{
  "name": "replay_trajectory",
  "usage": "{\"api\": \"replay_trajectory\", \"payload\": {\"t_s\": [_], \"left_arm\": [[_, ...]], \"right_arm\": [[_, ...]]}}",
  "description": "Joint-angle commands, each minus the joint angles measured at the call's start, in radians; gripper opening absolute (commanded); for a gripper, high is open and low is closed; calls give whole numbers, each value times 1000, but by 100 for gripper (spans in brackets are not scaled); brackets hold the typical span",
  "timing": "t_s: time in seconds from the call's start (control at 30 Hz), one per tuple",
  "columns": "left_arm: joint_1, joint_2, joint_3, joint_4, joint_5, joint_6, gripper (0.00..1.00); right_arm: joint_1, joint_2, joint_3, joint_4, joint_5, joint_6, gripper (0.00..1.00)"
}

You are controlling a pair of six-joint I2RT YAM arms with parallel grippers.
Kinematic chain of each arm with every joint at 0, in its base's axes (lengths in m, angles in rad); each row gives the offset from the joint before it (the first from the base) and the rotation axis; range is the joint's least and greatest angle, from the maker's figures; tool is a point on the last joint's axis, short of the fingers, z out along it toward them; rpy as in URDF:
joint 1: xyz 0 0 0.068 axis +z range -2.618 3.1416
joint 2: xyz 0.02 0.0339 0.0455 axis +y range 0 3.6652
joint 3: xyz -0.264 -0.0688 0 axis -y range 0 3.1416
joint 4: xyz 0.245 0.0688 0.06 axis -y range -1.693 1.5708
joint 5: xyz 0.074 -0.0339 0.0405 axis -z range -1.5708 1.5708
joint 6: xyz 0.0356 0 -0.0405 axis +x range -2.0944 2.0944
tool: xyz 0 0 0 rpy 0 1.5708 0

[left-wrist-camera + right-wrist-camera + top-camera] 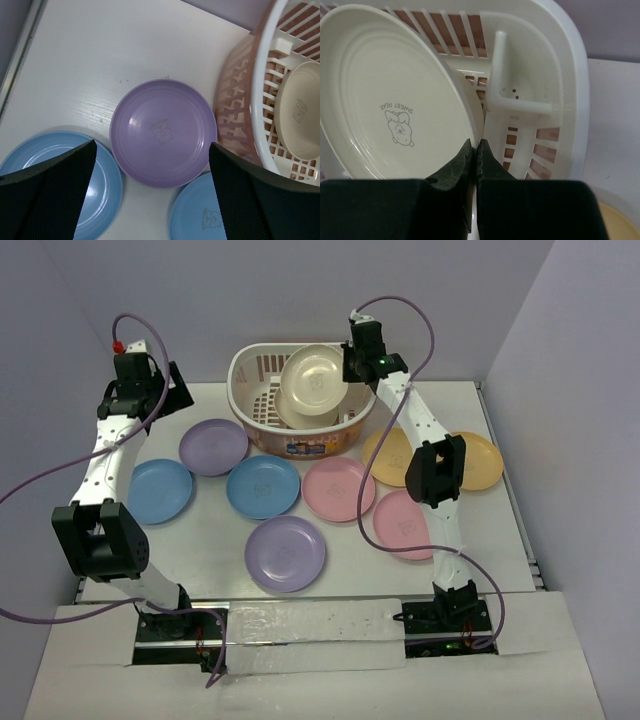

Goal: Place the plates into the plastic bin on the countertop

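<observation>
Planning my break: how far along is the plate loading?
Done: one cream plate sits in the bin. In hand: the right claw is shut on a second cream plate, tilted inside the bin. Left: eight plates on the countertop; the open left claw hangs above a lilac plate.

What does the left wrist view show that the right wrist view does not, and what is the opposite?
Only left wrist: the open left hand over a lilac plate, two blue plates beside it, bare countertop, and the orange-pink outside of the plastic bin. Only right wrist: the right hand shut on a cream plate by its rim, the plate's SWEET DEAR bear print, the bin's inner divider. Both: the bin's white slotted wall with a cream plate inside.
</observation>
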Motion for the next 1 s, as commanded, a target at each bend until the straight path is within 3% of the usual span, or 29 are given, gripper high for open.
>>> {"api": "replay_trajectory", "payload": {"t_s": [0.0, 0.1, 0.17, 0.2, 0.23, 0.37, 0.6, 0.73, 0.97], "left_arm": [[22, -38, -11, 32, 7, 12, 99], [32, -31, -16, 33, 3, 15, 99], [37, -19, -14, 25, -2, 15, 99], [41, -15, -12, 21, -2, 16, 99], [47, -10, -9, 18, 3, 18, 99], [71, 34, -8, 28, 23, 40, 99], [157, 237, 121, 1, 205, 101, 99], [184, 441, 289, -51, 263, 199, 95], [193, 616, 414, -60, 354, 264, 87]], "right_arm": [[20, 13, 36, 117, 22, -23, 0], [22, 41, 32, 132, -1, -14, 3], [23, 55, 40, 130, -13, -4, 18], [23, 61, 42, 130, -17, -1, 32], [23, 66, 42, 132, -21, 2, 53], [27, 69, 43, 132, -11, 7, 97], [30, -3, 26, 109, -21, 4, 100], [28, -159, -61, 89, -101, -20, 100], [30, -435, -415, 42, -256, -88, 100]]}}
